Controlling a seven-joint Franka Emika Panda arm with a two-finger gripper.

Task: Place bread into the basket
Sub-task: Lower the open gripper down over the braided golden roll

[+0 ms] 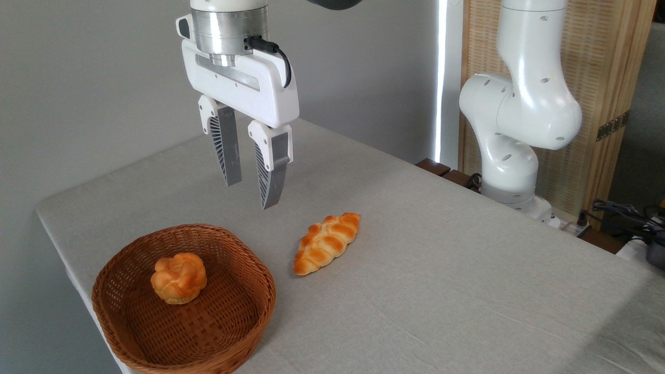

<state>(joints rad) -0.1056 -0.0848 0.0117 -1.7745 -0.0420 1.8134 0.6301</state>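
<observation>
**Loaf on the cloth, bun in the basket, gripper aloft**

Surroundings: a table point(441, 270) under a pale grey cloth fills most of the frame. A small round knotted bun point(178, 278) sits inside the basket point(244, 332), left of its middle. The arm's white base and lower joints point(514, 124) stand at the table's far right edge, before a slatted wooden screen point(613, 67); dark cables point(623, 215) trail at the right edge. Nothing lies between loaf and basket.

Bread point(326, 243): lies on the cloth just right of the basket, apart from its rim, glazed braided top up. Its long axis runs diagonally, one pointed end toward the lower left near the basket, the other toward the upper right.

Basket: brown wicker, lower left of the frame, close to the table's front corner.

Gripper point(252, 179): hangs in the upper left, well above the table, over the gap behind the basket and left of the loaf. Fingers point(228, 150) point down, tilted slightly, spread apart with nothing between them.
</observation>
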